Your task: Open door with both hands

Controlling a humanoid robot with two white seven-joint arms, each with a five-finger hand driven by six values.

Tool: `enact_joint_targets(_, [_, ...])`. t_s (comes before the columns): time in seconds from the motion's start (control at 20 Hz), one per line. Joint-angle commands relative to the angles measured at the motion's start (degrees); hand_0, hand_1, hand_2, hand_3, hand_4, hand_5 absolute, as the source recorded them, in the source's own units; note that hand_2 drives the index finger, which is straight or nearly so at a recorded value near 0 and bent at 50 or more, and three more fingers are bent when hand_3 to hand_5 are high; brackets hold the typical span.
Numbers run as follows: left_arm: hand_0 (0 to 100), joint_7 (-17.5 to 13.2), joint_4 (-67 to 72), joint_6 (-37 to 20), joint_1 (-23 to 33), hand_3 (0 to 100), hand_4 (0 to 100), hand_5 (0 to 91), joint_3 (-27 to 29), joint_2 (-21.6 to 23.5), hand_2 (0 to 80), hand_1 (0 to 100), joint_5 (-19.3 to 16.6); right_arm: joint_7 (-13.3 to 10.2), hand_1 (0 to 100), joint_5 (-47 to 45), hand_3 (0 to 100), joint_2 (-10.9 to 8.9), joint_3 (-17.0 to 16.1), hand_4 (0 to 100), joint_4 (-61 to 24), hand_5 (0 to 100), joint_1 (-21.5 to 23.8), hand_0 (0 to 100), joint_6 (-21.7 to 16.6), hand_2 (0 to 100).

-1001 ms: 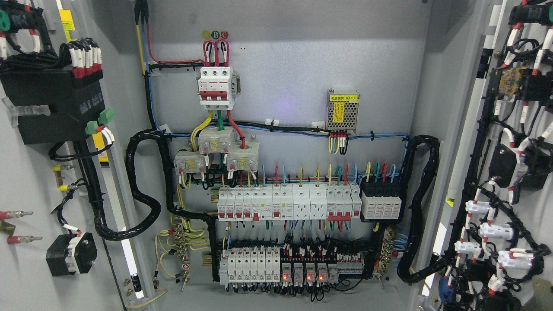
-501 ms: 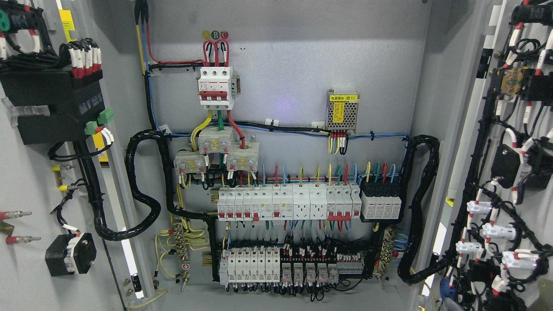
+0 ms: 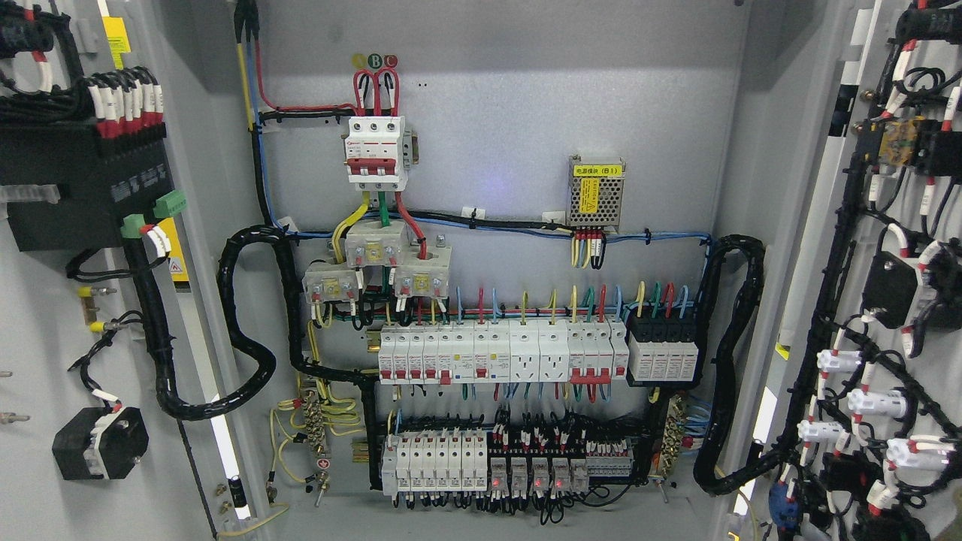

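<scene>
- Nearest you, the left door (image 3: 45,315) fills the left edge and the right door (image 3: 902,300) the right edge. Both are swung wide toward you with their inner faces showing, and their long axes run vertically.
- You cannot see either robot hand, so you cannot tell whether the fingers are spread or curled, nor which arm is nearer to either door.
- Judging by how far the doors stand, the opening looks largely done. Any further push would go outward, left door leftward and right door rightward.
- A yellow warning sticker (image 3: 172,259) sits on the left frame, its print too small to read.
- Farther in, the back panel (image 3: 488,113) carries round A, B, C markers (image 3: 373,61) above the main breaker (image 3: 376,154).
- The power supply (image 3: 596,197) bears a yellow label ending "(B1)"; the remaining characters are too small to read.
</scene>
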Motion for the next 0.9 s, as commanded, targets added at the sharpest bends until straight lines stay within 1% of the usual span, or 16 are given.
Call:
enact_joint_targets(0.0, [12,0.2,3.7,2.7,-1.5,0,0,0.0,11.2,-0.3,0.0,56,5.4,0.0,50,-2.8,0,-0.04,-2.3,0,-0.1,0,1.0,0,-0.1,4])
enact_joint_targets(0.1, [12,0.1,4.9,2.8,-1.5,0,0,0.0,12.7,0.8,0.0,56,6.3,0.0,50,-2.8,0,-0.04,-3.2,0,-0.1,0,1.0,0,-0.1,4])
enact_joint_targets(0.2, [12,0.1,7.4,2.8,-1.6,0,0,0.0,13.8,2.2,0.0,56,7.4,0.0,50,-3.0,0,-0.13,-3.3,0,-0.1,0,1.2,0,0.0,4])
enact_joint_targets(0.3, [12,0.0,10.1,2.9,-2.6,0,0,0.0,14.0,3.5,0.0,56,8.0,0.0,50,-3.2,0,-0.04,-3.4,0,-0.1,0,1.1,0,0.0,4])
enact_joint_targets(0.4, [12,0.0,12.5,2.9,-4.1,0,0,0.0,14.0,5.2,0.0,56,8.1,0.0,50,-3.2,0,0.05,-4.3,0,-0.1,0,1.2,0,0.0,4])
enact_joint_targets(0.5, [12,-0.1,14.7,3.0,-5.4,0,0,0.0,13.6,7.4,0.0,56,8.6,0.0,50,-3.2,0,0.14,-4.4,0,-0.1,0,1.3,0,0.0,4])
enact_joint_targets(0.6, [12,-0.8,16.6,4.6,-6.5,0,0,0.0,13.1,10.6,0.0,56,11.7,0.0,50,-3.2,0,0.14,-4.7,0,-0.1,0,1.4,0,0.0,4])
enact_joint_targets(0.65, [12,-1.3,17.3,5.5,-7.2,0,0,0.0,13.0,11.8,0.0,56,12.6,0.0,50,-3.2,0,0.22,-4.9,0,-0.1,0,1.4,0,-0.1,4])
enact_joint_targets(0.85, [12,-3.0,20.8,6.5,-9.3,0,0,0.0,12.8,14.4,0.0,56,12.8,0.0,50,-3.3,0,-0.04,-6.7,0,-0.1,0,1.4,0,-0.1,4])
